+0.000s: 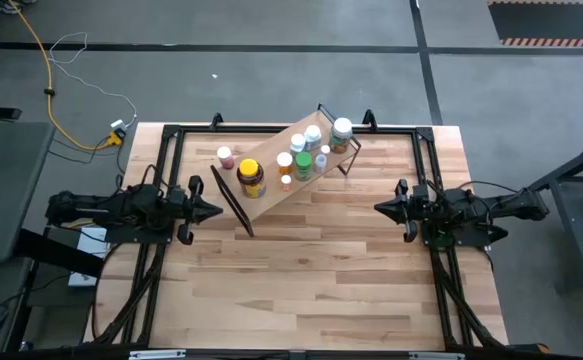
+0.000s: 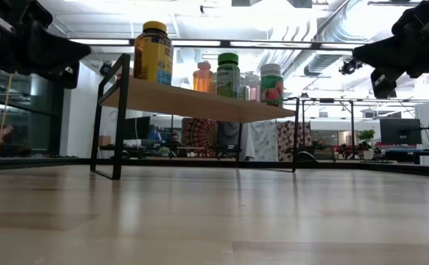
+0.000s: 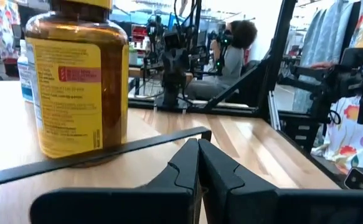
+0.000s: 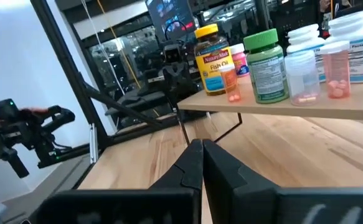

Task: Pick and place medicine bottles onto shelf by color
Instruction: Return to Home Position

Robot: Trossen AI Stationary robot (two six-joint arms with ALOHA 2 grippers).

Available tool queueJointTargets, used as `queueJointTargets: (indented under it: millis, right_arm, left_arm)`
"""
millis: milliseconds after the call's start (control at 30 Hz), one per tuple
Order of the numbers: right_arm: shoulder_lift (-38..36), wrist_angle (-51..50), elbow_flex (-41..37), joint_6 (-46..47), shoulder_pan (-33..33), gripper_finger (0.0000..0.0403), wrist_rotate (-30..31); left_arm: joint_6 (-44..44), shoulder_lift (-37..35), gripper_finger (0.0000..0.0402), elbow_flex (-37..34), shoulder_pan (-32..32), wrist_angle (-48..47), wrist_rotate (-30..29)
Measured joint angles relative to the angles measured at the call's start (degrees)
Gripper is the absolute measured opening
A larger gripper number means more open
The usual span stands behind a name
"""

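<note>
Two grippers hang above the table (image 1: 311, 285), and you can see both with jaws pressed together, holding nothing. The left gripper (image 1: 214, 210) is at the left side, near the shelf's left wire end. The right gripper (image 1: 379, 207) is at the right side, apart from the shelf (image 1: 269, 201).

The shelf sits slantwise across the far middle of the table. On its board you find the amber jar (image 1: 251, 177) at the left end, then a tiny orange bottle (image 1: 286, 181), a green bottle (image 1: 302, 166), and white bottles (image 1: 313, 136) toward the far right end. A white-capped pink bottle (image 1: 225, 156) stands at the board's far left corner; you cannot tell whether it is on the board or beside it.
</note>
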Motion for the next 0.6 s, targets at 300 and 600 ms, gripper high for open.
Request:
queueJointTargets:
  millis: [300, 600]
  right_arm:
    - [1.13, -1.42, 0.0, -0.02, 0.0, 0.0, 0.0]
    - [1.14, -1.37, -0.02, -0.03, 0.0, 0.0, 0.0]
  left_arm:
    - [0.01, 0.57, 0.0001, 0.0, 0.0, 0.12, 0.0]
    - [-0.01, 0.57, 0.0001, 0.0, 0.0, 0.13, 0.0]
